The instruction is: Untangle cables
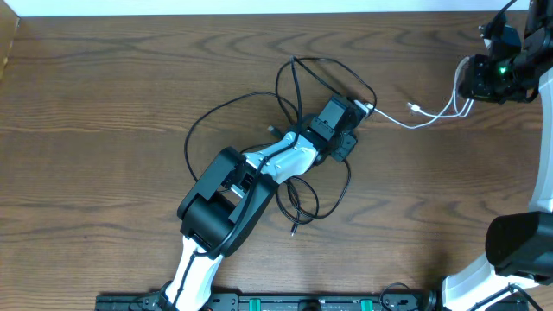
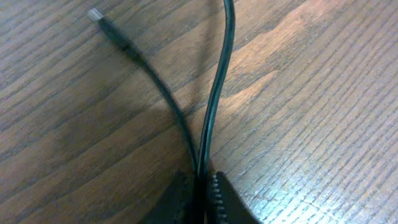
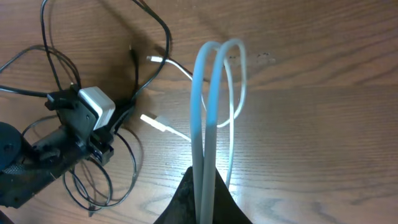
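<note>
Left pincer (image 2: 200,190), mostly cut off, pinches black cable (image 2: 214,93).

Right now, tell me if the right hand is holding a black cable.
No, the right hand grips a doubled white cable.

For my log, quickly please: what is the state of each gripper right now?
Left gripper: closed on the black cable.
Right gripper: closed on the white cable.

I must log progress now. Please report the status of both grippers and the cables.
Left gripper shut on black cable. Right gripper shut on white cable. Black loops tangled around left arm. No other obstacle.
</note>
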Controlling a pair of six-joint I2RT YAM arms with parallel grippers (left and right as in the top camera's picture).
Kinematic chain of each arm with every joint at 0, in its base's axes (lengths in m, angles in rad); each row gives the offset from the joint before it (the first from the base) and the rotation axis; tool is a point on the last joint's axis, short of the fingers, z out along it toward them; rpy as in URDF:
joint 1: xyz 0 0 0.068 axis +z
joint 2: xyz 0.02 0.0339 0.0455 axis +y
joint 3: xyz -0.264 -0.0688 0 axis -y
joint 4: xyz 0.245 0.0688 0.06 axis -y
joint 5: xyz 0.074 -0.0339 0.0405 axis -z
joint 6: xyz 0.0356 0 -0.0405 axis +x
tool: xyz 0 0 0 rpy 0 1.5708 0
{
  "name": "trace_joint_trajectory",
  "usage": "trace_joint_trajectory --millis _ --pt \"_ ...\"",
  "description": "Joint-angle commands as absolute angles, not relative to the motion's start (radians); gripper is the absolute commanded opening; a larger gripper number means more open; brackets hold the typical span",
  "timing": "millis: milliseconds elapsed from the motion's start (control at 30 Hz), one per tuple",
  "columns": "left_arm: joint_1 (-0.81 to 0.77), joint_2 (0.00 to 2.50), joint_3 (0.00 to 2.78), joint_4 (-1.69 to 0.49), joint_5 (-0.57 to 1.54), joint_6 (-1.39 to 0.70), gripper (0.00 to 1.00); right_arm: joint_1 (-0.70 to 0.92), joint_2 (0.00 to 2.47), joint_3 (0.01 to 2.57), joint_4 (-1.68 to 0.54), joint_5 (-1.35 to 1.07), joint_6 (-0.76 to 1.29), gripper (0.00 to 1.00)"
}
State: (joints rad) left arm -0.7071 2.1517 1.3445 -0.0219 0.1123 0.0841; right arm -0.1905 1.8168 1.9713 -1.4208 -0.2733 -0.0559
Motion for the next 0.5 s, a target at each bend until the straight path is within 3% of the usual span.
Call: trace_joint_trajectory --millis 0,67,233,467 --pt "-0.695 2.117 1.347 -0.1 0.005 0.081 0.07 -0.189 1.81 1.984 -1.418 -0.278 -0.068 0.01" --pt "-0.676 1.987 1.349 -0.154 -0.084 0.081 0.08 -0.189 1.81 1.984 -1.41 -0.279 -0.068 0.01" --pt "-0.652 1.673 1.349 -0.224 -0.083 0.081 0.07 -0.189 1.81 1.984 -1.402 -0.28 -0.068 0.01" --pt "-0.651 1.491 1.349 -0.251 -0.087 0.077 0.07 -0.188 1.81 1.984 -1.366 -0.336 -0.102 0.01"
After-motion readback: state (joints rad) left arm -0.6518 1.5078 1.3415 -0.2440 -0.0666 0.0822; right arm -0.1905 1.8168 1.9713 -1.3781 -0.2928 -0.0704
